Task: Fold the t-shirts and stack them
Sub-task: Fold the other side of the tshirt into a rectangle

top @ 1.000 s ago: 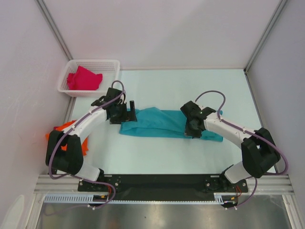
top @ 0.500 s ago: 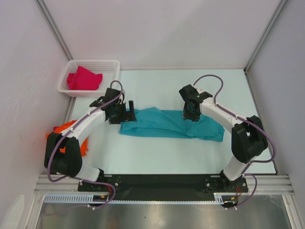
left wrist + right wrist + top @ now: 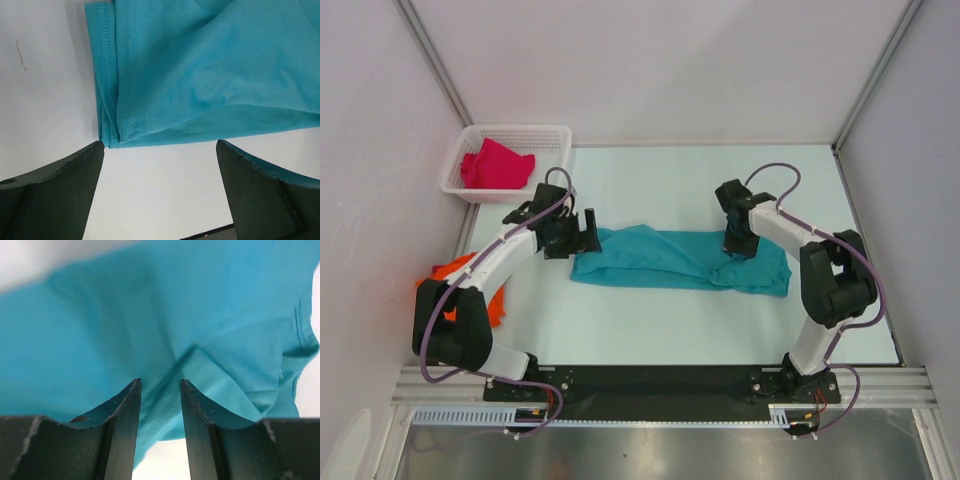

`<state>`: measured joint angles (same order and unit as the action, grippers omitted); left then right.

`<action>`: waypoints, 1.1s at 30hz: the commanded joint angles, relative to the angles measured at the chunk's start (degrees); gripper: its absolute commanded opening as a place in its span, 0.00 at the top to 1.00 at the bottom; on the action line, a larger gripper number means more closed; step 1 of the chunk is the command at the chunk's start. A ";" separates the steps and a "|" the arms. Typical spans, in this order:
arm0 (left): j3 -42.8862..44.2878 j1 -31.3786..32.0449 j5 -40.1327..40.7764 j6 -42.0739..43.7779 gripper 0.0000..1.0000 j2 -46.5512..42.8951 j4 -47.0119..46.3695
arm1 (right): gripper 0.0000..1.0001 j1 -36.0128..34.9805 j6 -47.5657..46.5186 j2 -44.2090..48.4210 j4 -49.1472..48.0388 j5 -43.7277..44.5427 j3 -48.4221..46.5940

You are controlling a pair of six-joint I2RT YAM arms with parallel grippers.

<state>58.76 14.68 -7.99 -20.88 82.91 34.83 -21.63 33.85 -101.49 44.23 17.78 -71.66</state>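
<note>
A teal t-shirt (image 3: pixel 665 258) lies folded into a long band across the middle of the table. My left gripper (image 3: pixel 584 232) is open at its left end; in the left wrist view the gripper (image 3: pixel 160 144) has its fingers spread wide over bare table, just short of the hemmed corner of the teal t-shirt (image 3: pixel 210 70). My right gripper (image 3: pixel 740 247) hangs over the band's right part. Its fingers stand a narrow gap apart in the right wrist view (image 3: pixel 160 381), with the teal t-shirt (image 3: pixel 150 315) beyond them and nothing pinched. A magenta t-shirt (image 3: pixel 498 166) lies in the basket. An orange t-shirt (image 3: pixel 492 300) lies bunched at the left, partly under the left arm.
The white lattice basket (image 3: pixel 555 135) stands at the back left corner. Pale walls and metal posts close off the back and both sides. The black base rail (image 3: pixel 650 380) runs along the near edge.
The right gripper has moved from the shirt's near edge toward the back and right, and the cloth's right end now lies broader. The left gripper shifted slightly left and stayed open.
</note>
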 commanded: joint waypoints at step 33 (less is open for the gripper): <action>-2.78 -1.14 -3.26 1.64 0.01 -6.01 -1.34 | 0.45 6.32 2.10 13.27 1.39 -1.16 1.28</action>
<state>56.23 14.04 -10.79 -20.45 80.27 33.98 -19.03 38.26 -84.29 49.87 18.50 -64.40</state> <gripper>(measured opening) 0.994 0.545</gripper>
